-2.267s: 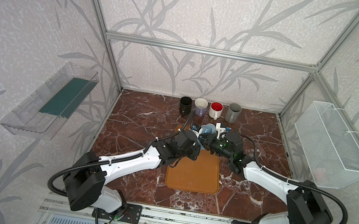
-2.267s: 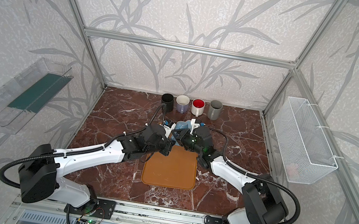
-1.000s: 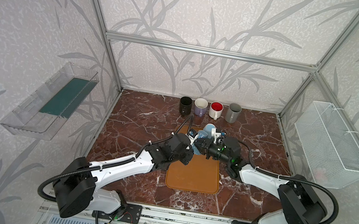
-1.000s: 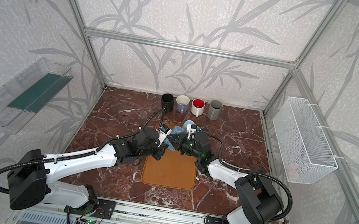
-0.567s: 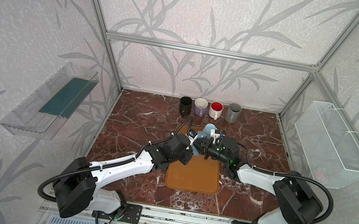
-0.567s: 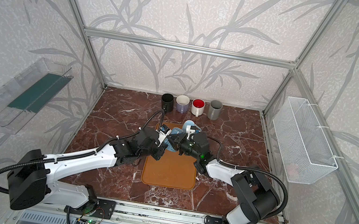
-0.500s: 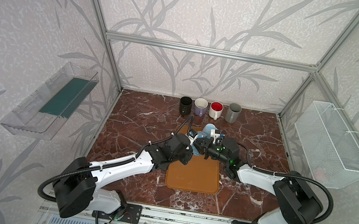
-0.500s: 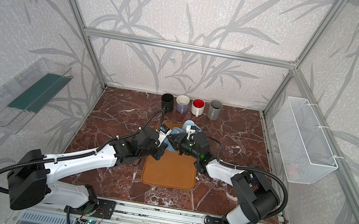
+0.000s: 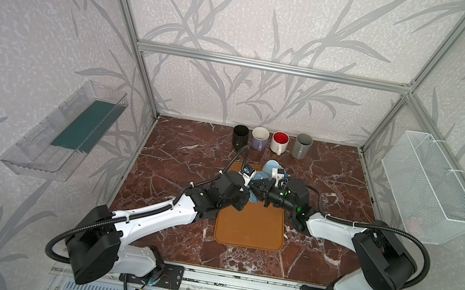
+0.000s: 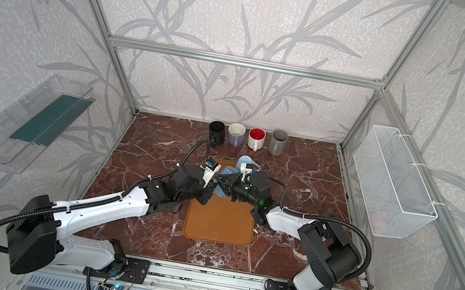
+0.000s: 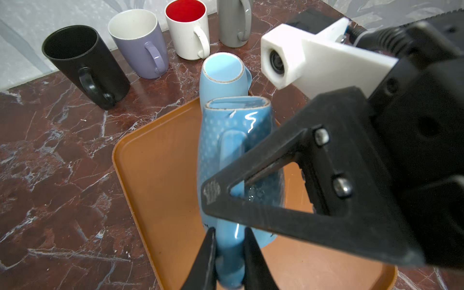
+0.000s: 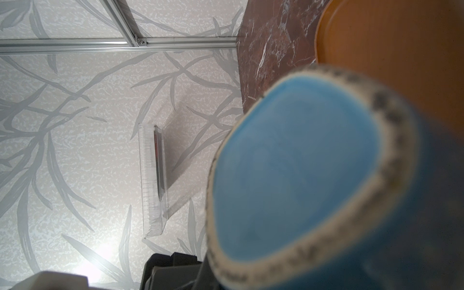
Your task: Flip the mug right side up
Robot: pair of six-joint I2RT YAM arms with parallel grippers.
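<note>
A blue dotted mug [image 11: 236, 155] hangs tilted above the orange tray [image 11: 155, 175], its base [image 12: 296, 170] turned up and away from the tray. My left gripper [image 11: 229, 241] is shut on the lower end of the mug's handle. My right gripper [image 9: 259, 185] reaches in from the other side. One of its fingers [image 11: 263, 221] lies across the handle and the other is hidden behind it. In both top views the mug [image 9: 257, 177] [image 10: 228, 171] sits between the two grippers over the tray's far end [image 10: 218, 223]. The left gripper's fingers are mostly hidden there.
A pale blue mug [image 11: 222, 72] stands upside down at the tray's far edge. Behind it, along the back wall, are upright mugs: black [image 9: 240, 136], lilac [image 9: 259, 138], white with red inside [image 9: 279, 142] and grey [image 9: 302, 146]. A wire basket [image 9: 428, 188] hangs on the right wall and a clear shelf [image 9: 67, 131] on the left.
Since the earliest frames the right arm has dropped lower and both grippers have closed in on the mug. Over the last second the mug and grippers have barely shifted.
</note>
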